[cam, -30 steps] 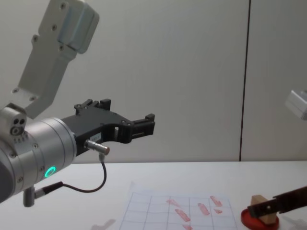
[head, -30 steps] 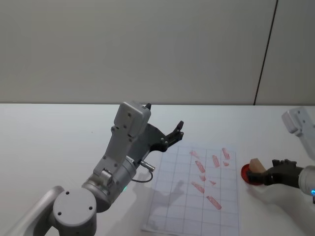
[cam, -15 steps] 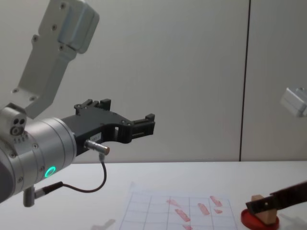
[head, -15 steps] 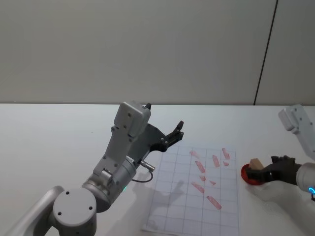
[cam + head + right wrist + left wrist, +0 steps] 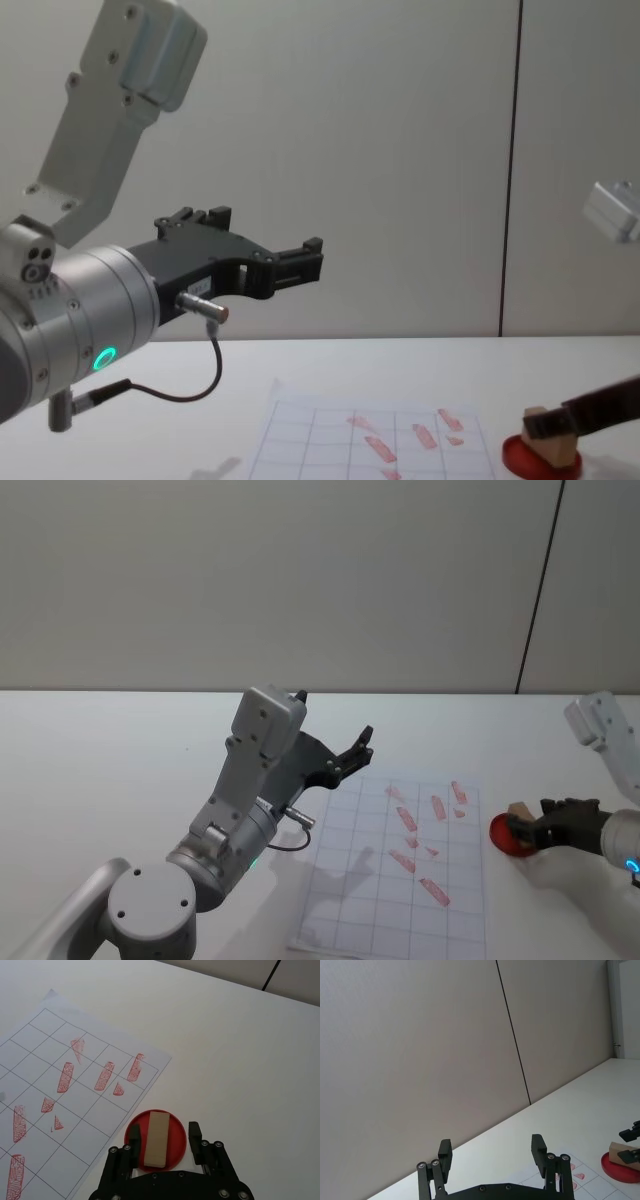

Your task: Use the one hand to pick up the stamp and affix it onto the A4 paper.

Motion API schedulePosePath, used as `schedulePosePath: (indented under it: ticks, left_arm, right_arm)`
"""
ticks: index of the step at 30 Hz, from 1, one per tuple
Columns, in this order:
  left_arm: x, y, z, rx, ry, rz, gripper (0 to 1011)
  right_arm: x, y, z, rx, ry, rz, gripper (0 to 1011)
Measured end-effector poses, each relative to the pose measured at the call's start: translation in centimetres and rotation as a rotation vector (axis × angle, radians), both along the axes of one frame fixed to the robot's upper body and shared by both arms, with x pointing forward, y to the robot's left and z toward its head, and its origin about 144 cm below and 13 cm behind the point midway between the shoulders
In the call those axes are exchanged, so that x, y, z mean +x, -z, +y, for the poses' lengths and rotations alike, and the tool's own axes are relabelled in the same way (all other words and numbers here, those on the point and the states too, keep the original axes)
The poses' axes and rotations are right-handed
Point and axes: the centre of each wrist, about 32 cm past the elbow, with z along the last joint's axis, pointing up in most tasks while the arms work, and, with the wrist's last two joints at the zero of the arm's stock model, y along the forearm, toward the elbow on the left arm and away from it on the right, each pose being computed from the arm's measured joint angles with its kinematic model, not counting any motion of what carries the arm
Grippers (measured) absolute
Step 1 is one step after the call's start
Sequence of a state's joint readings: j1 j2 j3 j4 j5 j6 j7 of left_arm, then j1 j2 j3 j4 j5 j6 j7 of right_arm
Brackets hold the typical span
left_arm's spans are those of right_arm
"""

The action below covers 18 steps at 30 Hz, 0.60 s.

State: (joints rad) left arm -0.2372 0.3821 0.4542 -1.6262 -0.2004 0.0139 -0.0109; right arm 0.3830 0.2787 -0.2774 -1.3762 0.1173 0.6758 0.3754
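Right gripper: low over the right side of the white table, just right of the paper. A blue light shows on its wrist in the head view.
Right jaws: apart. One finger stands on each long side of the stamp. A strip of red pad shows between each finger and the wood, so the jaws straddle the block without clamping it.
Stamp: tan wooden block lying flat on the ink pad, between the right fingers. In the chest view it sits on top of the pad, with a black finger crossing its upper part.
Ink pad: round, red and flat on the table, just beside the paper's right edge. I cannot tell whether it touches the sheet.
A4 paper: white sheet with a faint grid, lying flat at centre-right of the table. It sits between the left arm and the pad.
Stamp marks: several red smudges, mostly on the right and far parts of the sheet.
Left gripper: raised well above the table, left of the paper and pointing toward the far right. It is well apart from the stamp. There is a green light on its wrist, and a cable loops below it.
Left jaws: spread wide, with nothing between them.
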Motion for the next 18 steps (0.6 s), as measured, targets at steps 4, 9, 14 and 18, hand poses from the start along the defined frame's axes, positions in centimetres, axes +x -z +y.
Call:
schedulePosePath:
  ticks: [4, 9, 14, 18]
  left_arm:
    - [0.00, 0.00, 0.00, 0.000, 0.000, 0.000, 1002]
    - [0.00, 0.00, 0.00, 0.000, 0.000, 0.000, 1002]
    - [0.00, 0.00, 0.00, 0.000, 0.000, 0.000, 1002]
    - [0.00, 0.00, 0.00, 0.000, 0.000, 0.000, 1002]
  right_arm:
    - [0.00, 0.01, 0.02, -0.001, 0.000, 0.000, 493]
    - [0.02, 0.01, 0.05, -0.001, 0.000, -0.001, 311]
    - [0.03, -0.01, 0.05, -0.002, 0.000, -0.002, 223]
    - [0.03, -0.02, 0.06, -0.002, 0.000, -0.003, 223]
